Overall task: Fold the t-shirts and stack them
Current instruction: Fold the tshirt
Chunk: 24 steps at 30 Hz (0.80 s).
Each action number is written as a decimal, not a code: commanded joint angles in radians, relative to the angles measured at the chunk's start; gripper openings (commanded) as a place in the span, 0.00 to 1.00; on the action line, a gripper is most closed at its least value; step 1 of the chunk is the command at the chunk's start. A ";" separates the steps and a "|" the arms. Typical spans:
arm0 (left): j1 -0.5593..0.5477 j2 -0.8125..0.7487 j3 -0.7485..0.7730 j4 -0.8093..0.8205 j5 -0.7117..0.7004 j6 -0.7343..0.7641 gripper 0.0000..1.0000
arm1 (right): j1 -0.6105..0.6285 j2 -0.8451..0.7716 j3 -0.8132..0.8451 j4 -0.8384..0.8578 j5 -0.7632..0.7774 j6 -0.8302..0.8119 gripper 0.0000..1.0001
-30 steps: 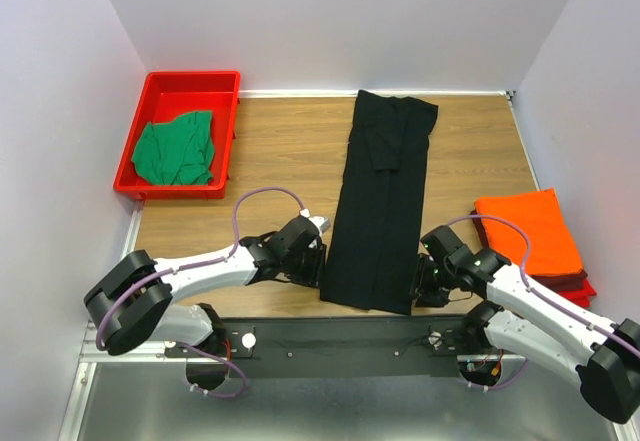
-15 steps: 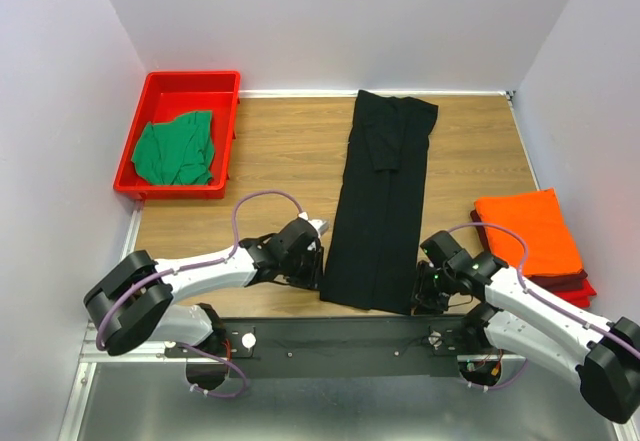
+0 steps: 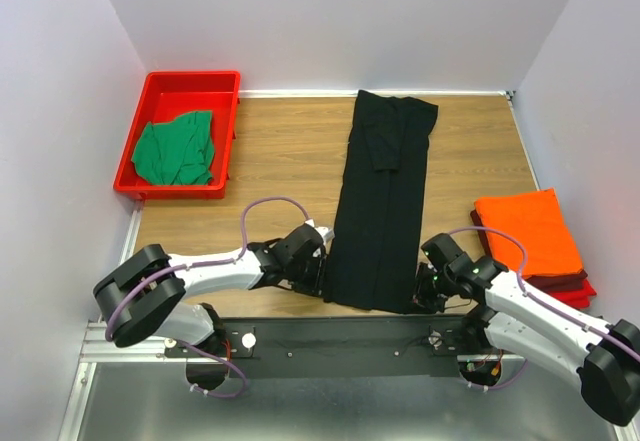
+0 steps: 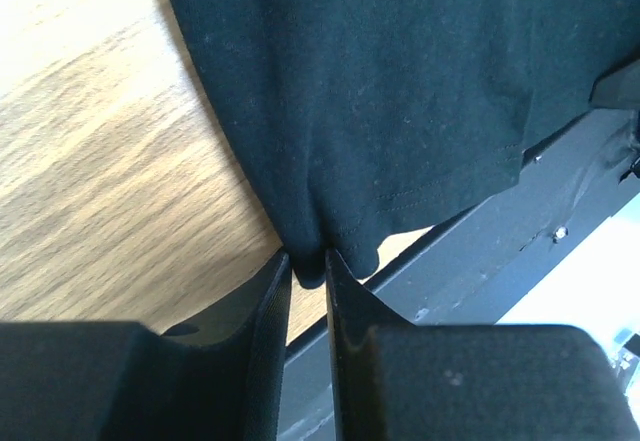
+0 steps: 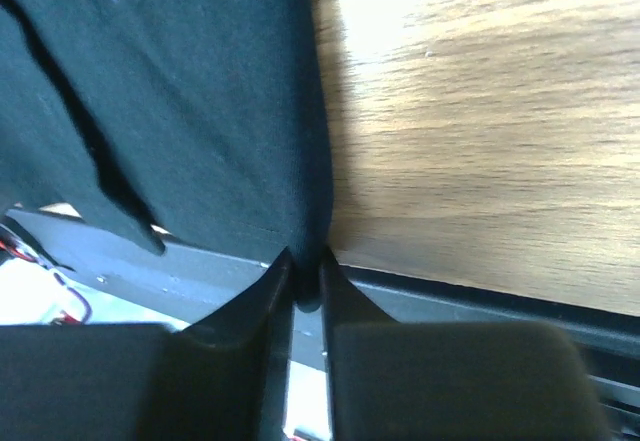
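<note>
Your black t-shirt (image 3: 385,201) lies in the middle of the bench (image 3: 280,151) as a long narrow strip. Its long axis runs from the bottom of the overhead frame up to the top, the sleeve end farthest from the arms. Both arms sit at the lower end, one on each corner of the hem.

Your left pincer (image 3: 322,279) is at the lower left corner. In its wrist view the fingers are drawn nearly together with a fold of black cloth nipped between the tips. Your right pincer (image 3: 420,299) is at the lower right corner and is clamped on the hem edge in the same way.

From both pincers the rest of the shirt stretches straight up the frame, so I judge the coming fold carries the hem along that axis toward the top. Neither arm is nearer; they are level.

Count three shirts:
- The black one, in hand.
- An orange t-shirt (image 3: 528,231), folded at the right edge on a dark red layer I cannot identify.
- A green t-shirt (image 3: 176,149), bunched in the single red tray (image 3: 190,83) at upper left.
</note>
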 commanded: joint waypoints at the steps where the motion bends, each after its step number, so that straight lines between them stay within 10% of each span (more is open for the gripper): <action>1: -0.012 0.013 -0.002 -0.001 0.027 -0.010 0.15 | 0.007 -0.027 -0.010 -0.016 0.021 0.014 0.17; 3: -0.012 0.004 0.026 -0.031 0.007 0.008 0.00 | 0.007 -0.037 0.011 -0.026 0.033 0.014 0.13; 24: 0.201 0.366 0.602 0.067 -0.036 0.054 0.00 | -0.005 0.376 0.516 0.173 0.774 -0.126 0.03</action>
